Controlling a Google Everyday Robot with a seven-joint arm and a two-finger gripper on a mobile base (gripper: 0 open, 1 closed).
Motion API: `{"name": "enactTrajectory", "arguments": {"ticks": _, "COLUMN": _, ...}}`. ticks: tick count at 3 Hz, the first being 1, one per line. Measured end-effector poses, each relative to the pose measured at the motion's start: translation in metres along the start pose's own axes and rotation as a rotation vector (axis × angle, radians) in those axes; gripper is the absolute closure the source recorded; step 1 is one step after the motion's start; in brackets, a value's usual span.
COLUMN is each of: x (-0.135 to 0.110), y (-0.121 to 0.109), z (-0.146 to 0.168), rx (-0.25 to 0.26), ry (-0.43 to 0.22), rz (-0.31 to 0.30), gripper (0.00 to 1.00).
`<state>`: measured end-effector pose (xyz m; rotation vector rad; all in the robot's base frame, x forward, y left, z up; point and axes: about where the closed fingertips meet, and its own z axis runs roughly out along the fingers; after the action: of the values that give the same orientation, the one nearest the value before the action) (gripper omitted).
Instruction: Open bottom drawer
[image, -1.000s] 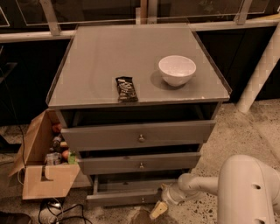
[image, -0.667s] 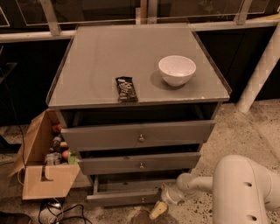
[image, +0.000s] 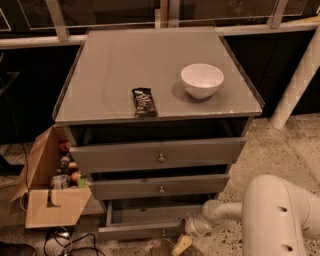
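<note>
The bottom drawer (image: 135, 231) sits at six o'clock of the cabinet (image: 115, 60), partly out. The gripper (image: 184, 238) is at its front's three o'clock end, by the knob (image: 163, 232); whether it is clamped I cannot tell. The pull looks underway; next, draw straight toward six. On top are a bowl (image: 202, 80) and a snack bar (image: 144, 102); a cardboard box (image: 55, 207) stands at nine on the speckled floor (image: 280, 150).

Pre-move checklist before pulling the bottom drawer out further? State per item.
1. Bottom drawer partly out, inside of its box showing: ok.
2. Gripper low, at the right part of that drawer's front: ok.
3. Gripper's hold on the drawer: cannot tell.
4. Cardboard box beside the drawer's left corner, not in front of it: ok.
5. Bowl and snack bar resting on the cabinet top, bar near the front edge: ok.
</note>
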<state>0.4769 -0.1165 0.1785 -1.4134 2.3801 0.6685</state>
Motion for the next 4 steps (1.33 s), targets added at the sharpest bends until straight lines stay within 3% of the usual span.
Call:
{"name": "enactTrajectory", "arguments": {"ticks": 1, "x": -0.001, "y": 0.004, "z": -0.006, "rx": -0.003, "ry": 0.001, "rz": 0.002, "gripper": 0.0}}
{"name": "enactTrajectory", "arguments": {"ticks": 3, "x": 0.044, "y": 0.094, "z": -0.052, "rx": -0.095, "ry": 0.038, "rz": 0.064, "gripper": 0.0}}
{"name": "enactTrajectory", "arguments": {"ticks": 4, "x": 0.048, "y": 0.104, "z": -0.052, "rx": -0.109, "ry": 0.044, "rz": 0.066, "gripper": 0.0}}
